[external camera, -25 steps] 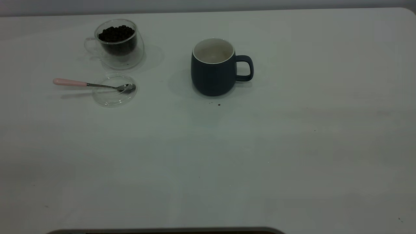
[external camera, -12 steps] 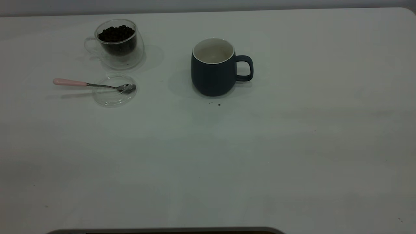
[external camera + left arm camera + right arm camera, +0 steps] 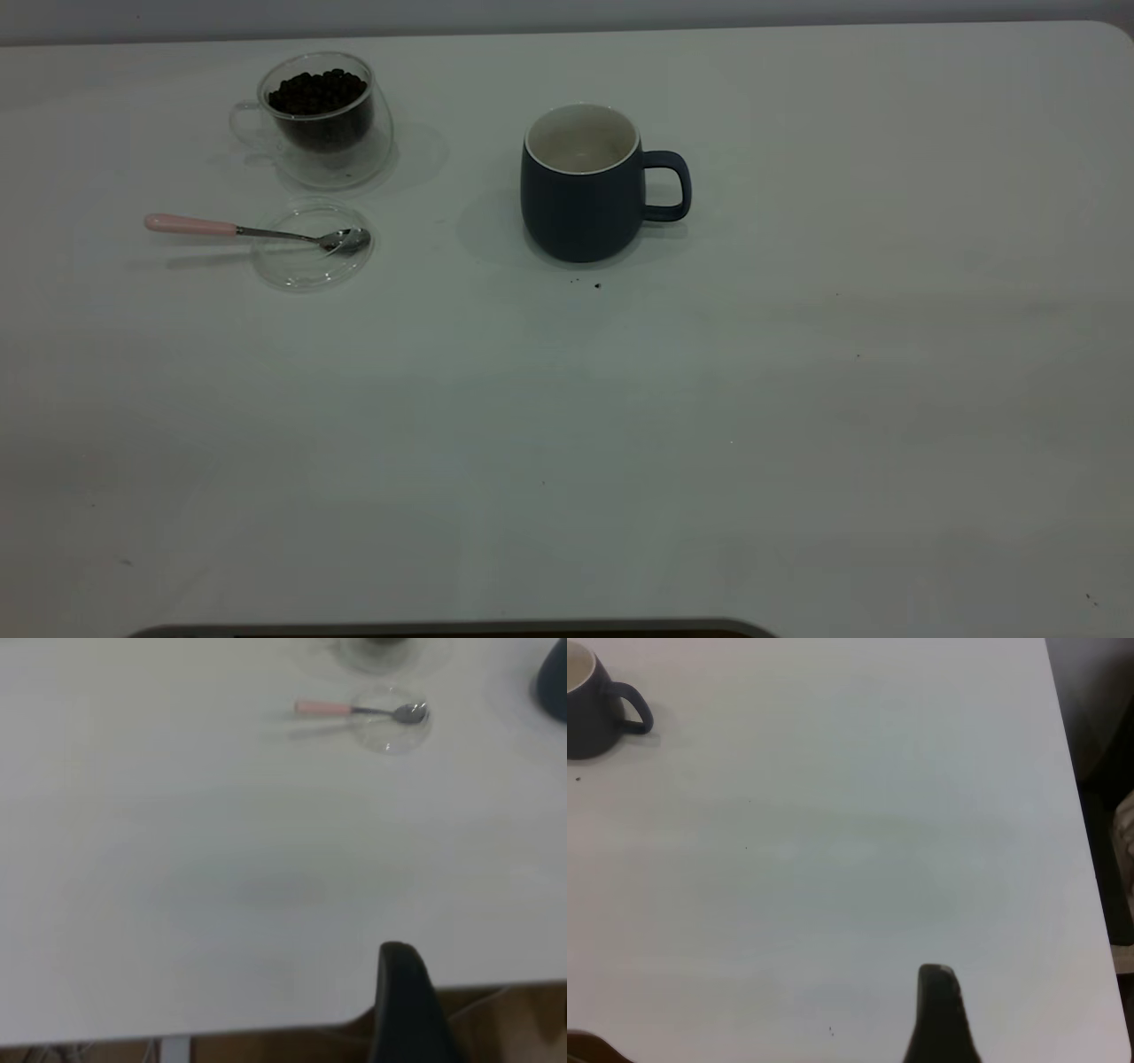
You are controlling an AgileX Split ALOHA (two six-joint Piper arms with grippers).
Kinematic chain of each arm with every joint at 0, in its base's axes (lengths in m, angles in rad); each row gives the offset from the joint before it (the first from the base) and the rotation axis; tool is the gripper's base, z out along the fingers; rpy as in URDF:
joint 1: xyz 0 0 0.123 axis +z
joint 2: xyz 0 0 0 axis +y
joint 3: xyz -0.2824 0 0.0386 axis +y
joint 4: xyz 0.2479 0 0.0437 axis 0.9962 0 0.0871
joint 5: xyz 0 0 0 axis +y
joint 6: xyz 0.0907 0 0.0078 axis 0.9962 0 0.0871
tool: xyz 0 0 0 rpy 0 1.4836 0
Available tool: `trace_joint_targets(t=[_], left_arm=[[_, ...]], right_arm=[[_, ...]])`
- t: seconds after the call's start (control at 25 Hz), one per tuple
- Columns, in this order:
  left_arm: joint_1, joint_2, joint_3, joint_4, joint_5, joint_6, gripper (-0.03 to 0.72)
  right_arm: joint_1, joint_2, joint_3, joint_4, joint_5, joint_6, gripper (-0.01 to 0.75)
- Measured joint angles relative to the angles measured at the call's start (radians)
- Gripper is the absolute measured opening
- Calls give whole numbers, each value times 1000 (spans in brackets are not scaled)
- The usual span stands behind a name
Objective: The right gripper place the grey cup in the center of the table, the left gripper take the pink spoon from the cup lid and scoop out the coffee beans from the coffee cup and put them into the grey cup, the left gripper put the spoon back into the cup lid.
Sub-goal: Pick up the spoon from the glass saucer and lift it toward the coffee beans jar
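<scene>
The grey cup point(image 3: 580, 199) stands upright near the middle of the far part of the table point(image 3: 620, 443), its white inside bare and its handle to the right; it also shows in the right wrist view point(image 3: 589, 722). Far left, the clear coffee cup point(image 3: 323, 120) holds coffee beans point(image 3: 316, 91). In front of it lies the cup lid point(image 3: 310, 261), with the pink spoon point(image 3: 204, 226) resting bowl-on-lid, handle pointing left. Neither arm appears in the exterior view. The left gripper point(image 3: 400, 950) hangs shut over the table's near edge, far from the spoon point(image 3: 337, 708). The right gripper point(image 3: 936, 973) is shut, far from the cup.
A few dark specks point(image 3: 596, 285) lie just in front of the grey cup. The table's right edge point(image 3: 1081, 815) runs close to the right gripper, with dark floor beyond it. A wide stretch of bare tabletop separates both grippers from the objects.
</scene>
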Motion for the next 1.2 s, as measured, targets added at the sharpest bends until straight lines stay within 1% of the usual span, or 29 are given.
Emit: trace_joint_targets(t=[0.08, 0.2, 0.4, 0.56, 0.76, 0.88, 1.04, 1.2], left_arm=[[0, 18, -10, -11, -33, -38, 480], [0, 121, -23, -29, -129, -125, 480], [0, 425, -79, -31, -315, -170, 480], [1, 696, -153, -30, -428, -198, 480], [4, 1022, -255, 5, -501, -216, 480], [50, 1195, -320, 11, -516, -223, 480], [163, 1387, -384, 11, -533, -221, 480], [256, 1548, -423, -11, -544, -147, 480]], right_arm=[[0, 0, 0, 0, 0, 0, 573], [0, 0, 0, 0, 0, 0, 573], [0, 0, 0, 0, 0, 0, 573], [0, 0, 0, 0, 0, 0, 573], [0, -1, 0, 0, 0, 0, 573], [0, -1, 0, 0, 0, 0, 573], [0, -1, 0, 0, 0, 0, 573], [0, -1, 0, 0, 0, 0, 573]])
